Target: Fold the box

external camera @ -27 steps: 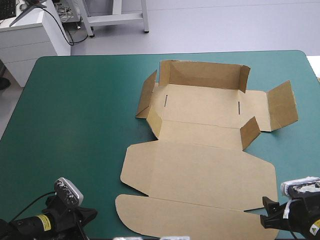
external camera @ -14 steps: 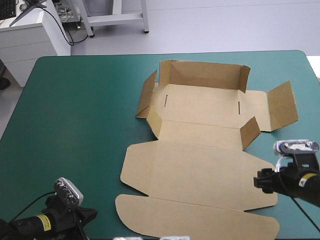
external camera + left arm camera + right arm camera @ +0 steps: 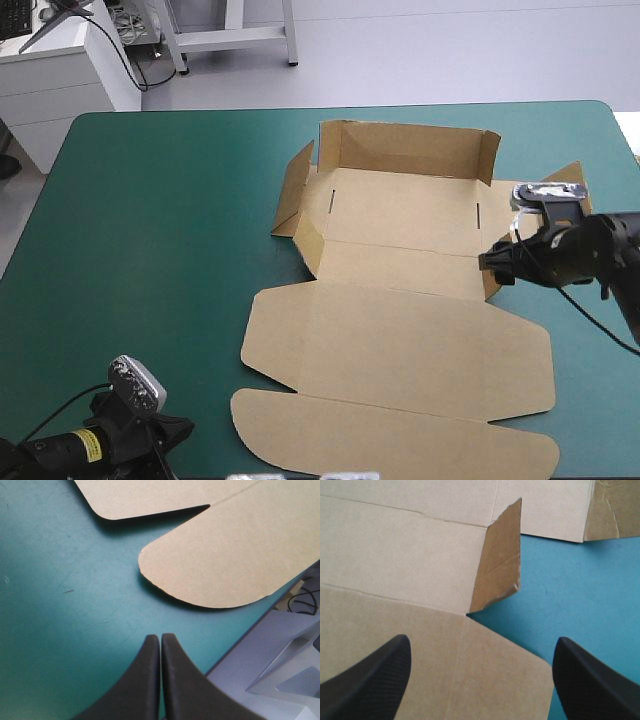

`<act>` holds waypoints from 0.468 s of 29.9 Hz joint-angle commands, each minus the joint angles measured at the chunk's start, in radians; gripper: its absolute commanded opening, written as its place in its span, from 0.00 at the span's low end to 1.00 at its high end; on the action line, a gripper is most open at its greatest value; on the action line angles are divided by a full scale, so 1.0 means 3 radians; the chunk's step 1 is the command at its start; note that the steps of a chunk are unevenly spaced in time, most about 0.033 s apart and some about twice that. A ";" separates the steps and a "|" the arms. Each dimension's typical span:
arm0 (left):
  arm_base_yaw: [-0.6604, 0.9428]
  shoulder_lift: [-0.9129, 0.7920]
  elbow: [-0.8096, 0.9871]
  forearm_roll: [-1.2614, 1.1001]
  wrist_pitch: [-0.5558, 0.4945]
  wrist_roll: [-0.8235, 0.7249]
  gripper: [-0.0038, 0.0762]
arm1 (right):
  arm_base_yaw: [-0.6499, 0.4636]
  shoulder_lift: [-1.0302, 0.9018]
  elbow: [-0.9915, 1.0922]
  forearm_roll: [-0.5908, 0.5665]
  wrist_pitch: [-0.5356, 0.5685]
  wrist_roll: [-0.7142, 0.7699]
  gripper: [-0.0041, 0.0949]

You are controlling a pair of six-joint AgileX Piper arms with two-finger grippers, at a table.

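The box (image 3: 400, 340) lies opened out on the surface (image 3: 150, 250), from the middle toward 3 o'clock. It is a cut sheet of plain brown board, matte, with scored creases and two thin slots in its base panel. The wall at 12 o'clock stands up, with short tabs turned in at both ends. The side wings at 9 and 3 o'clock tilt upward. The wide lid, rounded at its corners, lies flat toward 6 o'clock, its tuck strip reaching the near edge. A small corner flap (image 3: 497, 560) stands upright at the 3 o'clock end of the front panel, its cut edge a bit ragged. The surface's cover is teal-green and smooth, with faint scuffs.

The right arm reaches in from 3 o'clock, low over the box. Its tool (image 3: 482, 641) is spread wide and holds nothing, with the flap just ahead between the black fingers. The left tool (image 3: 160, 640) sits at 7 o'clock, closed to a point on nothing, near the tuck strip's rounded corner.
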 commanded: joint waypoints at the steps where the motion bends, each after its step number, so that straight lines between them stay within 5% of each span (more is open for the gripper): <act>1: -0.0017 0.0028 -0.0117 -0.0043 -0.0107 -0.0019 0.04 | 0.0001 0.0358 -0.0353 -0.0020 -0.0134 -0.0010 0.76; 14: -0.0017 0.0028 -0.0117 -0.0037 -0.0131 -0.0019 0.04 | -0.0251 0.1511 -0.0977 0.0021 0.0166 -0.0040 0.76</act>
